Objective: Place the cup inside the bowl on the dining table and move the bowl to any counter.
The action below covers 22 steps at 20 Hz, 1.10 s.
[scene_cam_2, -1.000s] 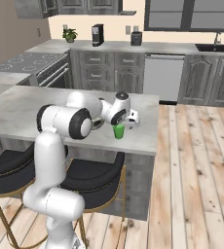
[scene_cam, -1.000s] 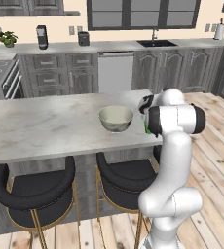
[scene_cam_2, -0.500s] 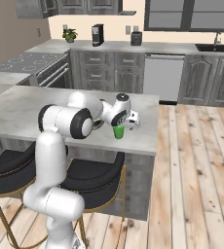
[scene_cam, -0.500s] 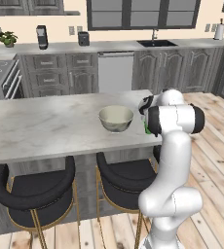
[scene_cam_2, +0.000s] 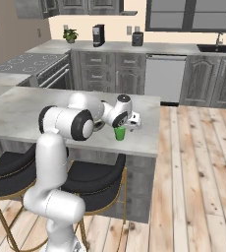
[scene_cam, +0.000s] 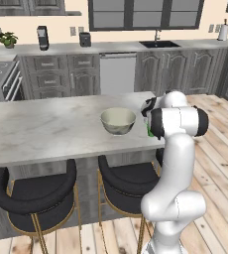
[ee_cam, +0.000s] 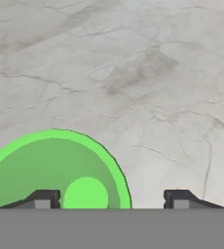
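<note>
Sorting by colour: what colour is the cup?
Bright green cup, clearest in the hand view.

- The dining table is bare marble across the left half of the left base view.
- The bowl stands mid-frame.
- The cup stands near the table's right edge, under the gripper, open marble beyond it.

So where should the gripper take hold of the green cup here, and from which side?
Grip the cup across its rim and upper wall, coming straight down from above. It stands upright and open-topped on the dining table, tapered and handleless, apart from the bowl. The gripper already points down over it.
</note>
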### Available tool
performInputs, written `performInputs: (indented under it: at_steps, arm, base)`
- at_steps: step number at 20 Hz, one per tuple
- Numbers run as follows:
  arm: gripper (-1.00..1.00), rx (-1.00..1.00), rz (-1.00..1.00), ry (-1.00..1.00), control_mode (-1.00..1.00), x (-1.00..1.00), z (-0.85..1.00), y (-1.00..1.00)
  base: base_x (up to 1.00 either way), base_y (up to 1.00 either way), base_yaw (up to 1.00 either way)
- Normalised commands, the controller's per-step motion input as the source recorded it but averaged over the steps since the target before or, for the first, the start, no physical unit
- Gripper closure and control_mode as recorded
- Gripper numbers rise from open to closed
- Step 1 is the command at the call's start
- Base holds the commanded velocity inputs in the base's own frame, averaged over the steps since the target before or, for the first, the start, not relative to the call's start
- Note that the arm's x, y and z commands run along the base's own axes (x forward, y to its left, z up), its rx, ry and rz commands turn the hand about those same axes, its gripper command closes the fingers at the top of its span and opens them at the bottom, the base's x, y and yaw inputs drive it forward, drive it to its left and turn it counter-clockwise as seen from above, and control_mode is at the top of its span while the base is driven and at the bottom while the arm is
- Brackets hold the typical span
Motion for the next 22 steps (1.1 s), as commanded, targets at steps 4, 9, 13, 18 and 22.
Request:
performInputs:
  at_steps: [4, 9, 13, 18, 22]
  arm:
    - [1.00, 0.00, 0.00, 0.00, -1.00, 0.00, 0.00, 0.00]
    - [1.00, 0.00, 0.00, 0.00, -1.00, 0.00, 0.00, 0.00]
    - [1.00, 0.00, 0.00, 0.00, -1.00, 0.00, 0.00, 0.00]
    - [1.00, 0.00, 0.00, 0.02, -1.00, 0.01, 0.11, -0.02]
    - [1.00, 0.00, -0.02, 0.00, -1.00, 0.00, 0.30, 0.00]
  base:
    - [0.00, 0.00, 0.00]
    - [0.00, 0.00, 0.00]
    - [0.00, 0.00, 0.00]
    - [0.00, 0.00, 0.00]
    - [0.00, 0.00, 0.00]
